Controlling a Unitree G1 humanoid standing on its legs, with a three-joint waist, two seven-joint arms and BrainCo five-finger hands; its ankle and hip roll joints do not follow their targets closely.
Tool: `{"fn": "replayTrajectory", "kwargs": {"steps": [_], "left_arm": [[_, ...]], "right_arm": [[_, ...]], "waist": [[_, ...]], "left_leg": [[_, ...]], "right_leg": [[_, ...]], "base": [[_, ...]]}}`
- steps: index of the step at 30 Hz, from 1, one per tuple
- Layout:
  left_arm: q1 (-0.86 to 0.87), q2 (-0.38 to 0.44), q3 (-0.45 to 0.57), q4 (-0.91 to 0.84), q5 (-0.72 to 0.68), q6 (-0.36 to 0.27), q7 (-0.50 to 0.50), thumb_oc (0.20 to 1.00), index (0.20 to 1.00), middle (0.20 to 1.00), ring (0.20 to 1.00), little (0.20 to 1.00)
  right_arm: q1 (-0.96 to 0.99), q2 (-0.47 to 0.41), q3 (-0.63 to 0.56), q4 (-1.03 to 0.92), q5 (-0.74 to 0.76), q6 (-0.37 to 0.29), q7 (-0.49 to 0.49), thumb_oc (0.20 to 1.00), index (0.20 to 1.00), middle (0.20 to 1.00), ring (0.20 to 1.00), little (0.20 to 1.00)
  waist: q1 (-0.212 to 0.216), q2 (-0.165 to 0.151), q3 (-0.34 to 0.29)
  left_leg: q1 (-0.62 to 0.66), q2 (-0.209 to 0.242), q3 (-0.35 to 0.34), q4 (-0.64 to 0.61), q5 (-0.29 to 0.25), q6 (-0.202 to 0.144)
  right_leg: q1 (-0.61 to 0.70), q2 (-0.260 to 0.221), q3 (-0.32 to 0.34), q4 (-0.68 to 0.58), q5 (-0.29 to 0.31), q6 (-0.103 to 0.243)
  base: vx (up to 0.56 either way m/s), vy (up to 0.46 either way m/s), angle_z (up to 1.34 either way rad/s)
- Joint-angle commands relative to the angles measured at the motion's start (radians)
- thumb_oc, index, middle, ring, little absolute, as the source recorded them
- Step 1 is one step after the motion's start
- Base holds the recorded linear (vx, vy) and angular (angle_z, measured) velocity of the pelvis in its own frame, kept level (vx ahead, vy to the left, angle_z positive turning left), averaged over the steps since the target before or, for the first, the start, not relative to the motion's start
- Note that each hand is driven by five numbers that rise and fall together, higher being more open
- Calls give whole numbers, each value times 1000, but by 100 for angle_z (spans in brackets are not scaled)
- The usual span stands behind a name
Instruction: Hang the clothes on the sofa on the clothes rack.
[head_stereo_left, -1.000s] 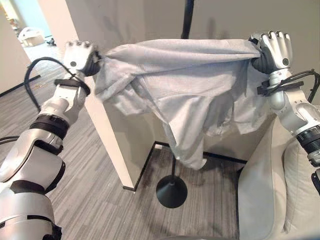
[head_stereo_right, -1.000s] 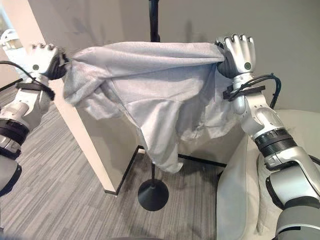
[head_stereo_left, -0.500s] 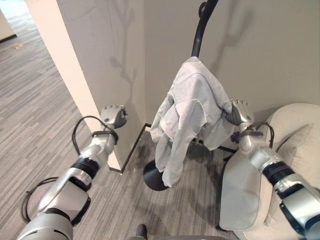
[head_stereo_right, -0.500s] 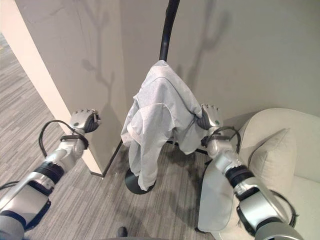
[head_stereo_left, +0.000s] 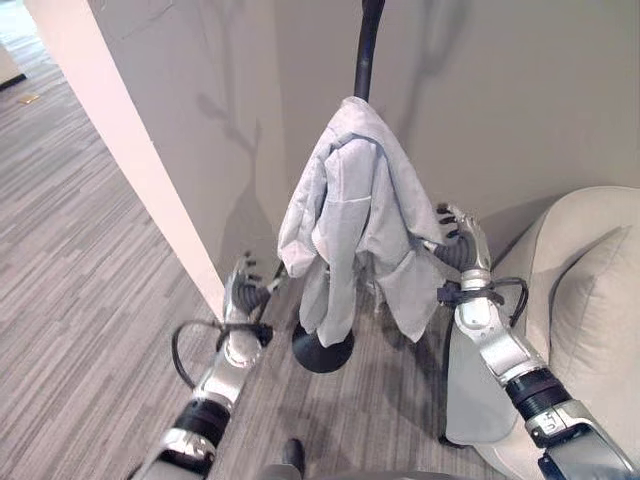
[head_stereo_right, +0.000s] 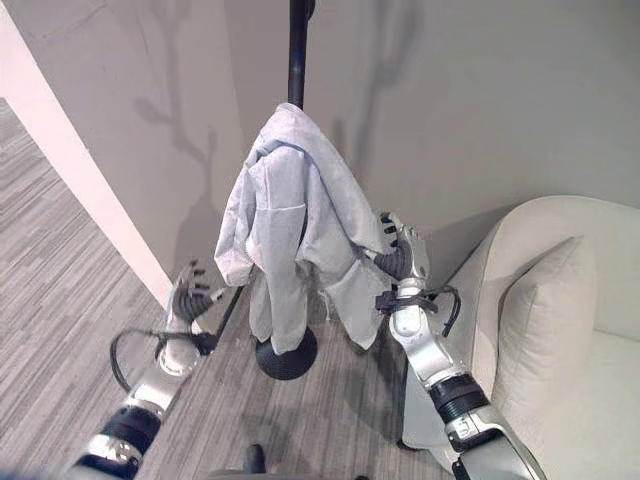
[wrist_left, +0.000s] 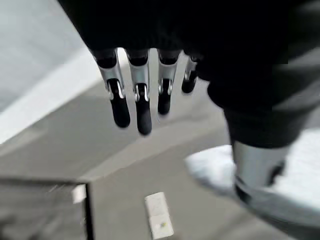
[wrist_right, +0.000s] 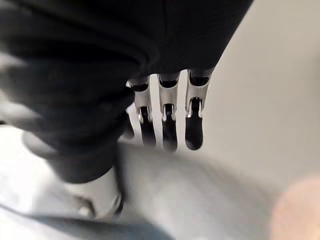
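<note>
Right now the left hand (head_stereo_left: 243, 293) sits low beside the corner of the cream wall panel (head_stereo_left: 120, 150), fingers spread and straight, holding nothing; its own wrist view shows the dark-tipped fingers (wrist_left: 142, 107) extended in a loose row with mostly blurred wall and some cloth beyond. Over on the other side, the right hand (head_stereo_left: 462, 238) is raised next to the hanging cloth, its fingers likewise straight and relaxed, with the fingertips close to the garment's edge; whether they actually touch the fabric I cannot tell. In the right wrist view the fingers (wrist_right: 167, 125) hang straight with nothing clasped between them.

Between the two hands, the pale grey cotton garment (head_stereo_left: 358, 215) is draped over the black metal pole of the clothes rack (head_stereo_left: 367, 45), bunched at the top and falling in uneven folds down both sides, one long tail reaching nearly to the round black base (head_stereo_left: 322, 350). That base rests on grey striped carpet flooring (head_stereo_left: 80, 260), near the wall corner. Just beside the right arm stands the cream upholstered sofa (head_stereo_right: 590, 330) with a matching cushion (head_stereo_right: 530, 330) leaning upright on it
</note>
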Motion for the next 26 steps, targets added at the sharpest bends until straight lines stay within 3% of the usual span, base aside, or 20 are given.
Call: {"fn": "replayTrajectory", "kwargs": {"steps": [1,7,9,10,13,14,16,18,19,20,21,23,26], "left_arm": [[-12,14,7,60,-106,-66,-16,1000,1000,1000,1000,1000],[71,20,74,126,-149,-61,-43,1000,1000,1000,1000,1000],[173,8,159,213,-319,-83,-166,1000,1000,1000,1000,1000],[172,8,159,213,-320,-83,-166,1000,1000,1000,1000,1000],[202,-8,196,319,-376,-82,-228,1000,1000,1000,1000,1000],[204,-32,241,440,-428,-71,-274,1000,1000,1000,1000,1000],[200,-43,270,511,-450,-70,-289,1000,1000,1000,1000,1000],[196,-69,344,655,-530,-69,-314,1000,1000,1000,1000,1000],[194,-68,345,656,-530,-69,-315,1000,1000,1000,1000,1000],[193,-79,368,724,-567,-65,-341,1000,1000,1000,1000,1000],[190,-79,369,726,-568,-66,-342,1000,1000,1000,1000,1000],[180,-77,381,816,-576,-46,-365,1000,1000,1000,1000,1000],[174,-84,388,847,-597,-30,-399,1000,1000,1000,1000,1000]], "right_arm": [[-5,-15,-72,-71,92,-79,-14,1000,1000,1000,1000,1000],[41,-33,-151,-178,236,-129,24,1000,1000,1000,1000,1000],[116,-32,-273,-205,368,-170,43,1000,1000,1000,1000,1000],[116,-32,-274,-206,368,-170,43,1000,1000,1000,1000,1000],[185,42,-340,-140,528,-210,59,1000,1000,1000,1000,1000],[248,109,-385,-63,640,-226,83,1000,1000,1000,1000,1000],[277,128,-398,-5,656,-223,98,1000,1000,1000,1000,1000],[328,196,-404,270,783,-208,155,1000,1000,1000,1000,1000],[325,195,-404,274,785,-211,157,1000,1000,1000,1000,1000],[323,233,-405,532,917,-180,224,1000,1000,1000,1000,1000],[317,230,-406,540,921,-184,230,1000,1000,1000,1000,1000],[289,269,-453,811,1172,-125,345,1000,1000,1000,1000,1000],[292,269,-570,1098,1308,-28,389,1000,1000,1000,1000,1000]], "waist": [[25,20,-86],[28,21,-93],[28,26,-94],[28,24,-97],[25,26,-96],[21,29,-94],[18,27,-96],[13,31,-98],[12,29,-100],[13,33,-98],[13,31,-99],[17,34,-99],[18,45,-101]], "left_leg": [[34,-4,-10,7,-106,8],[46,-2,1,7,-105,6],[61,2,8,7,-109,4],[56,-1,9,7,-106,6],[65,-1,8,7,-107,5],[74,0,5,7,-111,3],[74,-3,3,7,-108,3],[87,-2,-1,8,-114,-1],[82,-5,-1,7,-110,0],[92,-3,-6,9,-116,-3],[88,-5,-6,7,-112,-2],[96,-4,-11,9,-115,-6],[105,-2,-22,11,-124,-10]], "right_leg": [[-3,-90,7,3,277,59],[3,-98,0,0,304,59],[13,-103,-14,8,332,59],[10,-105,-13,6,335,59],[12,-105,-10,15,342,59],[17,-103,-9,23,342,59],[16,-105,-8,24,344,59],[22,-100,-4,34,333,59],[18,-102,-4,33,335,59],[24,-96,-2,40,323,59],[20,-98,-2,39,326,59],[25,-94,-1,42,310,59],[39,-90,-13,42,287,59]], "base": [[15,0,-4],[-9,-7,-3],[-46,-18,-11],[-26,-7,-14],[-15,0,-6],[0,0,0],[0,0,0],[0,0,0],[0,0,0],[0,0,0],[0,0,0],[0,0,0],[22,5,-4]]}}
